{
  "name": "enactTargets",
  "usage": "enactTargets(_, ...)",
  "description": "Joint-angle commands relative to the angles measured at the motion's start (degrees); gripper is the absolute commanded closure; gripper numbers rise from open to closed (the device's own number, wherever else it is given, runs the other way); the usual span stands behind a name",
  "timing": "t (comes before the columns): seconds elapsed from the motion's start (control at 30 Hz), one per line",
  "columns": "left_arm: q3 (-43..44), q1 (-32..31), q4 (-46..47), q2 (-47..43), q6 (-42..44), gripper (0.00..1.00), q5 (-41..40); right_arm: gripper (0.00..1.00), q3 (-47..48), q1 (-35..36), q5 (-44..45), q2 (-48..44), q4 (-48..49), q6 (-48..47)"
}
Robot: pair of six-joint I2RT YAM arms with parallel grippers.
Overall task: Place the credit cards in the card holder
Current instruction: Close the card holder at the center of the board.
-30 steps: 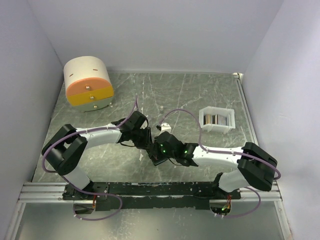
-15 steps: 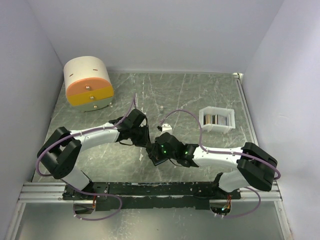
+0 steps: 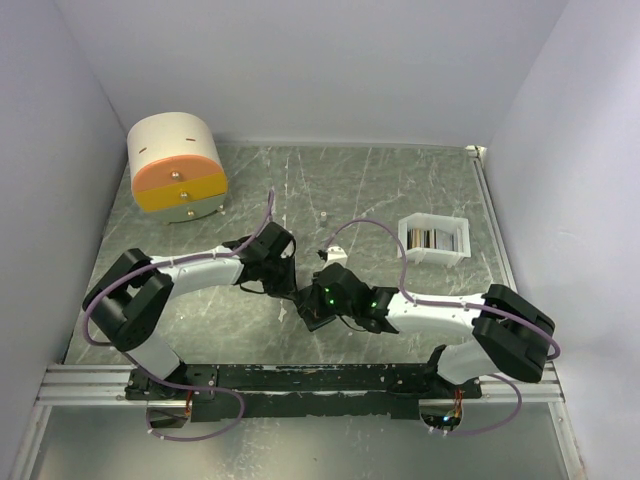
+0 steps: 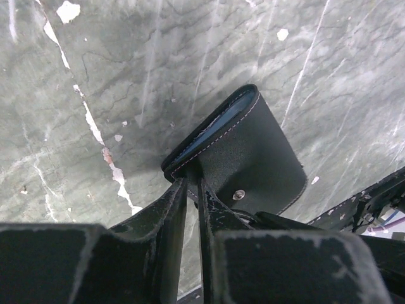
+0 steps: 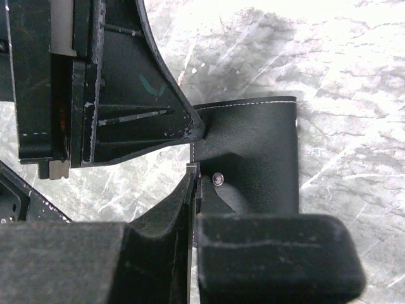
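The black card holder [image 4: 253, 149] lies folded on the table with its metal snap [image 4: 238, 195] on the outside. My left gripper [image 4: 190, 180] is shut on its near corner edge. My right gripper [image 5: 195, 177] is shut on a thin flap edge of the card holder [image 5: 259, 152] beside the snap [image 5: 218, 179]. In the top view both grippers, left [image 3: 293, 283] and right [image 3: 312, 308], meet at the table's middle and hide the holder. The credit cards [image 3: 428, 238] stand on edge in the white tray [image 3: 462, 240], away from both grippers.
A round cream-and-orange drawer box [image 3: 178, 168] stands at the back left. A tiny white object [image 3: 324, 213] lies behind the grippers. White walls enclose the table on three sides. My left gripper's body [image 5: 126, 95] crowds the right wrist view.
The left arm's elbow swung out to the left and came back. Both grippers stayed on the card holder at the same spot.
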Motion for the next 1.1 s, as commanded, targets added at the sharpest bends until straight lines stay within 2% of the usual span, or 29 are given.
enactTargets(0.0,-0.6,0.2,1.0,1.3,1.0,0.76,-1.1,1.0,-0.5,-1.1,0.8,0.7,0.9,0.7)
enactTargets(1.07,-0.8,0.2,1.2,1.8,0.9,0.75,-0.9,1.0,-1.2,-2.5,-0.3,4.0,0.3,1.6)
